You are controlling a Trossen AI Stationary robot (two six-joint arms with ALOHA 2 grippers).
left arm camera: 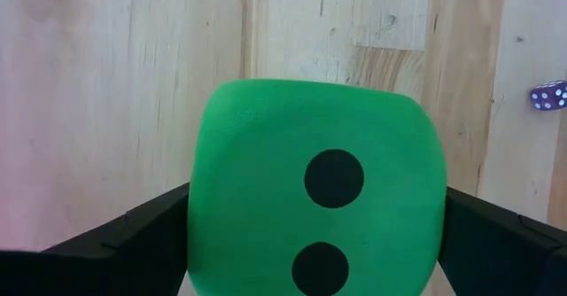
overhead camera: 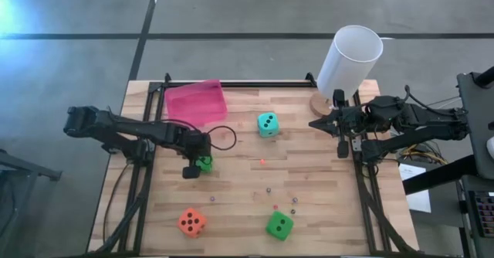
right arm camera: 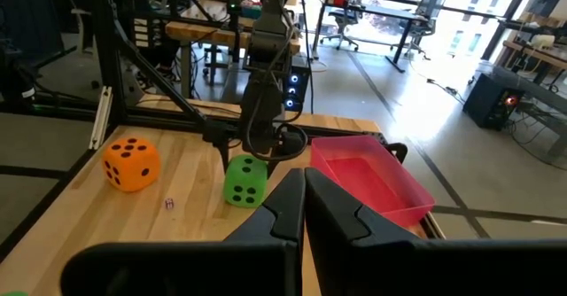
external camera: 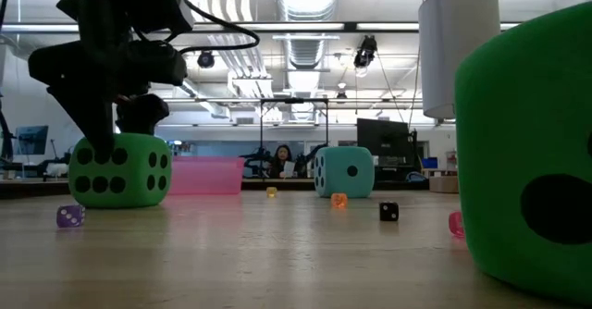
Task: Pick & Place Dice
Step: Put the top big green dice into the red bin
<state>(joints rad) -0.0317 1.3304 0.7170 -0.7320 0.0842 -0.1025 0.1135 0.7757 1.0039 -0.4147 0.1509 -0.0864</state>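
Presently we find the left claw (overhead camera: 197, 168) spread wide astride a green die (left arm camera: 314, 185), which rests on the wood surface (overhead camera: 247, 200), fingers (left arm camera: 133, 238) flanking it without pinching. We judge the close should be centred and square on the soft faces before lifting toward the pink tray (overhead camera: 196, 101). Farther off, the right claw (overhead camera: 340, 138) waits shut by the white cylinder (overhead camera: 349, 61), holding nothing.

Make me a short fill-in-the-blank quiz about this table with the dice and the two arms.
1. The left gripper straddles a ___ die.
2. The pink tray holds ___ dice.
3. The right gripper waits beside the white ___.
4. The orange die shows ___ pips on top.

Missing words: green; no; cylinder; five
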